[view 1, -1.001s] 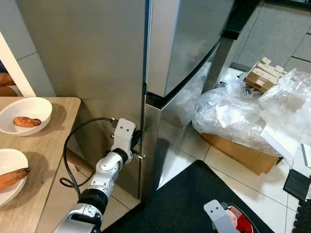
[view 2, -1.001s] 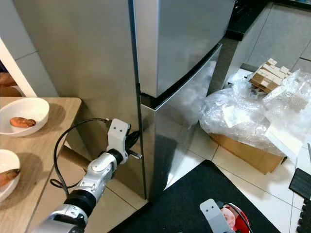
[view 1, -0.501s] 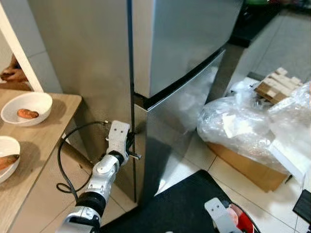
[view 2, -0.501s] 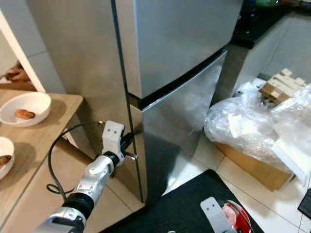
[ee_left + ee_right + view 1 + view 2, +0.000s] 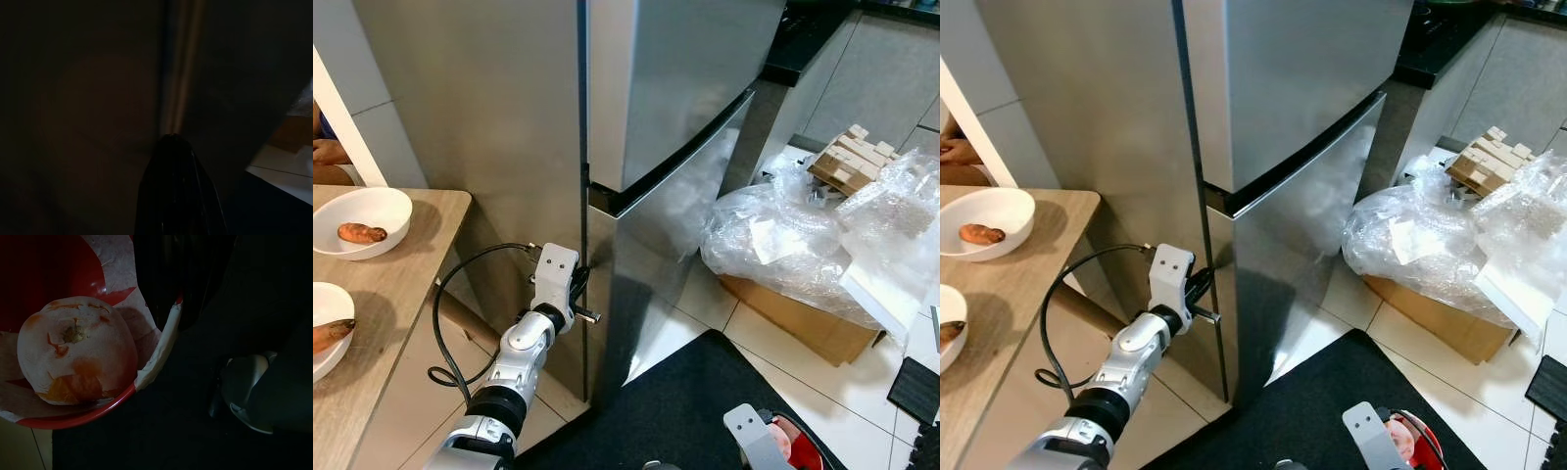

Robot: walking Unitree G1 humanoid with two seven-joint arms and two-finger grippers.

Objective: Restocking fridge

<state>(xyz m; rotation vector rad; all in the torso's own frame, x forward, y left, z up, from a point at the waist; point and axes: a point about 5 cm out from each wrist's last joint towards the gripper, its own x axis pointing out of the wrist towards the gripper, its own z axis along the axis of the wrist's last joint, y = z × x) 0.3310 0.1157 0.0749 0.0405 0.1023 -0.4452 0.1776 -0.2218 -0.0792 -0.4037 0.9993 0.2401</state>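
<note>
Fridge (image 5: 675, 88) doors shut, nothing stocked | left gripper (image 5: 579, 290) at lower door's edge, finger spread unclear | right gripper (image 5: 166, 289) pinching red bowl (image 5: 58, 274) holding fruit (image 5: 76, 350)

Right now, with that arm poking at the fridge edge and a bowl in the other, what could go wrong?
The left gripper sits at the narrow seam of the lower fridge door; its fingers could slip off without opening it. The right gripper pinches the red bowl by its rim, so the round fruit might roll out if it tilts.
</note>
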